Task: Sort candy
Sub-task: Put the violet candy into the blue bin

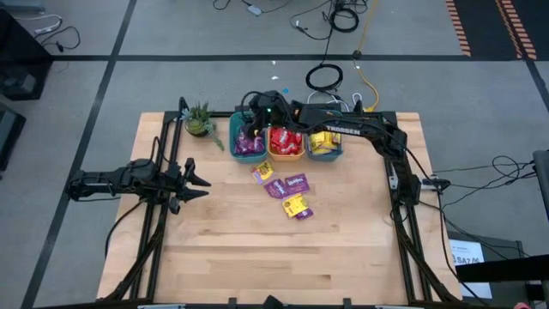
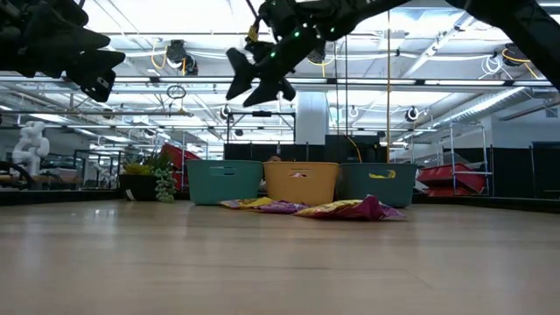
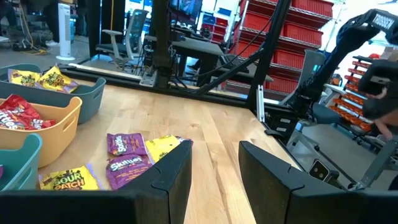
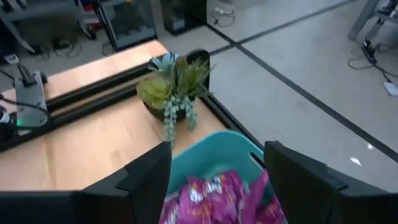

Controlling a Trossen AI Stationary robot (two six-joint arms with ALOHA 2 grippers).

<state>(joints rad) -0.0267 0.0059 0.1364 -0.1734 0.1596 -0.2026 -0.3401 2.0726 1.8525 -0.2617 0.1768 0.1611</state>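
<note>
Your right gripper is hanging over the teal bin at the left end of the row, and its two fingers are standing wide apart with nothing between them. Right under it, purple candy packets are lying inside that teal bin. Just past the bin, a small green plant is sitting in a dark pot at the corner of the table. Next to the teal bin, an orange bin is holding red candy, and another teal bin after it is holding yellow candy. In front of the bins, a few loose purple and yellow packets are lying close together on the wood. Your left gripper is waiting far off at the left side of the table, up in the air, and its fingers are partly open with nothing in them.
</note>
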